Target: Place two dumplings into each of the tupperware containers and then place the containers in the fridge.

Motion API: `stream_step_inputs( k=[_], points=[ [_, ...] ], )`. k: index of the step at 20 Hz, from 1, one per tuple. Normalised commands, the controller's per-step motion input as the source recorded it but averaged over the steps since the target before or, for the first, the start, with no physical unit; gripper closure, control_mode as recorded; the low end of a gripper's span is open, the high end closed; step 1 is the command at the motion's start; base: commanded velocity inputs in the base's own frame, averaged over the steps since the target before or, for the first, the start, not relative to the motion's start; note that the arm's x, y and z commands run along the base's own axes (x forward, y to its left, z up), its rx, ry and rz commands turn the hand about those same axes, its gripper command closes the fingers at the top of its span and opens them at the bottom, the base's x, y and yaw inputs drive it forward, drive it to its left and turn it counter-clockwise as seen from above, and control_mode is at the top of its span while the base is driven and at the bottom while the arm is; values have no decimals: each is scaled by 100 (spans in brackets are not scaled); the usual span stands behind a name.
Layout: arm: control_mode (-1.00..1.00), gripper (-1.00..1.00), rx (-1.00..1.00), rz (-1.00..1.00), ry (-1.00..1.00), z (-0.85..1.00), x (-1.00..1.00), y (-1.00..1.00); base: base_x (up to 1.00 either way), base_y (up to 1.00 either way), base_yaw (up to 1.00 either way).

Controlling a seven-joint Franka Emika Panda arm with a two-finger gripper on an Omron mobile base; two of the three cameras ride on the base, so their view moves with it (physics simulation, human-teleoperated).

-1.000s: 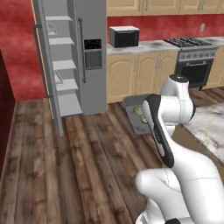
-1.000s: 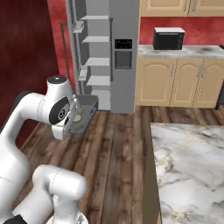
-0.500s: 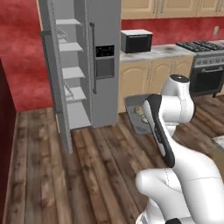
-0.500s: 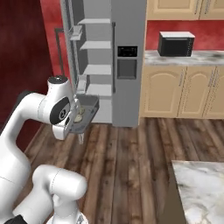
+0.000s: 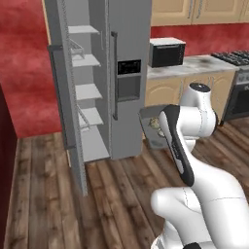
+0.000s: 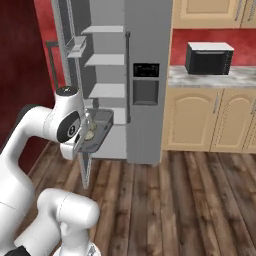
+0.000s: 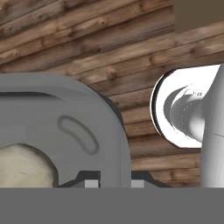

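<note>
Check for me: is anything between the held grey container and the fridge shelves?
Nothing visible. The grey container, with dumplings inside, is held up facing the fridge, whose left door stands swung open; the shelves look bare.

Arm folded high (fingers (image 7: 92, 183) clamped)

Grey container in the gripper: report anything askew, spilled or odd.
Nothing stands out. The dark grey tupperware container is held by its rim in the gripper, roughly level above the wood floor, with two dumplings still inside. The fridge ahead stands with its left door open, shelves bare.
</note>
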Motion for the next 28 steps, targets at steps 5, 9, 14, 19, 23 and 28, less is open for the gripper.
stream_step_inputs(
  k=[5,9,14,19,23,28],
  points=[
    [100,100,0,0,0,0,0,0,100,-3,4],
    [100,100,0,0,0,0,0,0,100,-13,1],
    [100,100,0,0,0,0,0,0,100,-11,0],
    [100,100,0,0,0,0,0,0,100,-13,0],
    [100,100,0,0,0,0,0,0,96,-29,0],
    [100,100,0,0,0,0,0,0,58,-16,0]
  ],
)
